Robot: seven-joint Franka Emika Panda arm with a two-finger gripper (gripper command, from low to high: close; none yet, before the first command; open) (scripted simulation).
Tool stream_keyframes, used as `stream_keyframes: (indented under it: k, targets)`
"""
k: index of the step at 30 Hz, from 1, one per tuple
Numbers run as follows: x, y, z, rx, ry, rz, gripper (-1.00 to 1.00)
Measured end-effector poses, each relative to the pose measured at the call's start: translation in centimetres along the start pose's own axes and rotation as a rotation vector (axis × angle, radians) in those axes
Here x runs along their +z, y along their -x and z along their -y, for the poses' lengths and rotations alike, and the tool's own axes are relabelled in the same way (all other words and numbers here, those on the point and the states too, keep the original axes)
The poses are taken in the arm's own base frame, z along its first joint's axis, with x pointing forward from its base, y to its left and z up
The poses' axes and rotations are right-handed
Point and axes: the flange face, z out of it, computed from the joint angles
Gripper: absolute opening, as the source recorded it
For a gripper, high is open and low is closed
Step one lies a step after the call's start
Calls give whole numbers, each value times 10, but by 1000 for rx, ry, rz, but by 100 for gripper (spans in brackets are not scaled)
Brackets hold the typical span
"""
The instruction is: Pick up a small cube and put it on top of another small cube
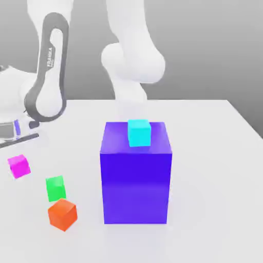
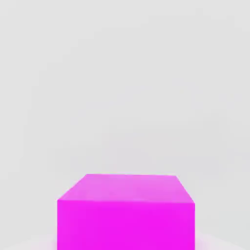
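the fingers were closed, though i could not tell whether they gripped the magenta cube [image 1: 19,166]. in the exterior view, that cube was near the left edge, below the white hand [image 1: 15,130] of the robot arm [image 1: 134,57], and it looked turned at an angle. whether it touched the table [image 1: 205,169] i could not tell. in the hand view it showed large and close, with its top and one side in sight. the green cube [image 1: 56,189] was on the table, apart from the magenta one, toward the exterior view's right and nearer to that camera, with nothing on top of it. just beside the green cube, a little closer to the camera, was the orange cube [image 1: 62,214], one corner turned forward; i could not tell whether those two touched. well apart from them, toward the exterior view's right, the big blue block [image 1: 135,187] stood upright on the table, with the cyan cube [image 1: 139,133] resting on its top, near the front edge
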Motion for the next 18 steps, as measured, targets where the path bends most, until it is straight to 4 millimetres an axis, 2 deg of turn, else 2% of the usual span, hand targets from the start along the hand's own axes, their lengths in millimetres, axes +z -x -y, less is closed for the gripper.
stream_keyframes:
  k: [3,8,10,15,16,18]
  targets:
    - [-15,14,-30,-186,-1,-1,-100]
    - [-36,22,-75,-476,0,1,-100]
    - [-29,24,-83,-531,0,2,-100]
    - [12,25,-86,-551,0,1,-100]
    - [21,25,-87,-552,0,2,100]
    - [21,25,-87,-552,0,2,100]
